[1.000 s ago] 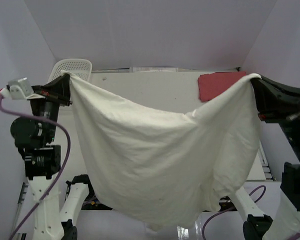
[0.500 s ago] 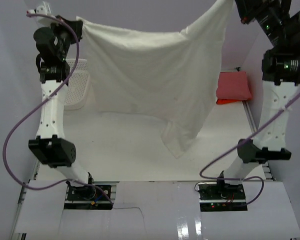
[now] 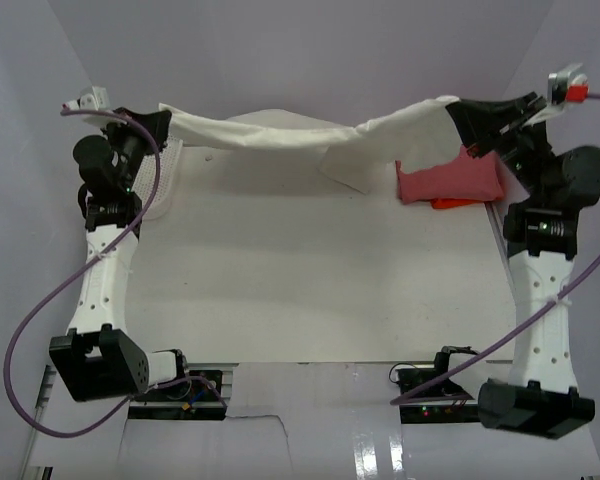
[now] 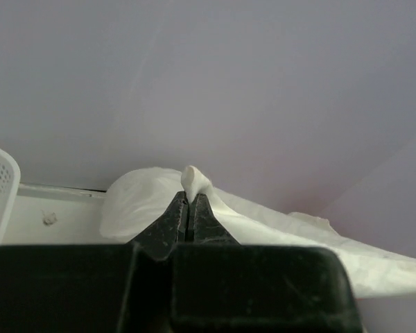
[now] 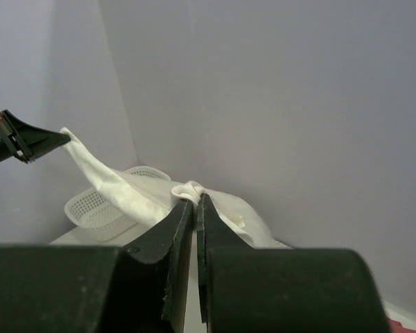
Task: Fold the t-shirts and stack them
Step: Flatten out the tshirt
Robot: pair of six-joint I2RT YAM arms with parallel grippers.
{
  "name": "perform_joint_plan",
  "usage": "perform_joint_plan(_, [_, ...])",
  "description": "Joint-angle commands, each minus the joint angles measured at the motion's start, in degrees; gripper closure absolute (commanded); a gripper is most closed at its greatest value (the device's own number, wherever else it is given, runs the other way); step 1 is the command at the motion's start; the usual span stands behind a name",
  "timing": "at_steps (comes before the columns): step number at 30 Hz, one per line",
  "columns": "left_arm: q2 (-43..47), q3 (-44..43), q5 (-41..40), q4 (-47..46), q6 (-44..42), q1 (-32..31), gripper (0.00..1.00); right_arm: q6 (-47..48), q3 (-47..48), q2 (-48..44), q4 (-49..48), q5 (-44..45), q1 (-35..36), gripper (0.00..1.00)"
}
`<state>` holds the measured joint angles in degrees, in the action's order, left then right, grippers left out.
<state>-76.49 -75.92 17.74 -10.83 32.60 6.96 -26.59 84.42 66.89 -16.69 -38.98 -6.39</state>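
Each clamped on a corner, my left gripper [image 3: 164, 112] and right gripper [image 3: 456, 108] have swung the cream shirt [image 3: 280, 135] down to twelve o'clock over the bench [image 3: 310, 280], ready for spreading.

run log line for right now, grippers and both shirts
left gripper: shut on cream-white cloth t-shirt | right gripper: shut on same t-shirt | cream-white t-shirt: strung between both grippers | red cloth t-shirt: folded, far right

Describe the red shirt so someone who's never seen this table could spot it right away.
Look at the white table and go to its far right corner. There lies the red t-shirt, a folded block flat on the surface. It alone is red; the cream-white t-shirt hangs stretched from left claw to right claw.
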Motion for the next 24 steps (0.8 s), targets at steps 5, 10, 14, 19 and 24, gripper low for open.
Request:
perform_joint_plan(5, [14.16, 25.7, 6.78, 7.62, 2.66, 0.51, 1.0, -1.56, -31.93, -13.97, 6.89, 5.27, 8.19, 0.92])
perform_joint_plan(10, [19.61, 35.21, 10.62, 21.87, 2.11, 0.51, 1.0, -3.45, -44.05, -21.18, 28.44, 11.91, 13.77, 0.92])
perform_joint_plan(14, [24.1, 38.04, 14.6, 33.04, 5.1, 0.51, 1.0, -7.25, -51.72, -28.12, 47.29, 15.15, 16.58, 0.92])
perform_joint_plan(19, [26.39, 36.55, 5.39, 52.0, 6.77, 0.51, 1.0, -5.23, -47.69, -35.16, 62.54, 21.67, 16.94, 0.92])
perform_joint_plan(24, [29.29, 37.34, -1.97, 60.13, 4.84, 0.6, 1.0, -2.95, -44.61, -39.72, 70.91, 20.52, 16.94, 0.92])
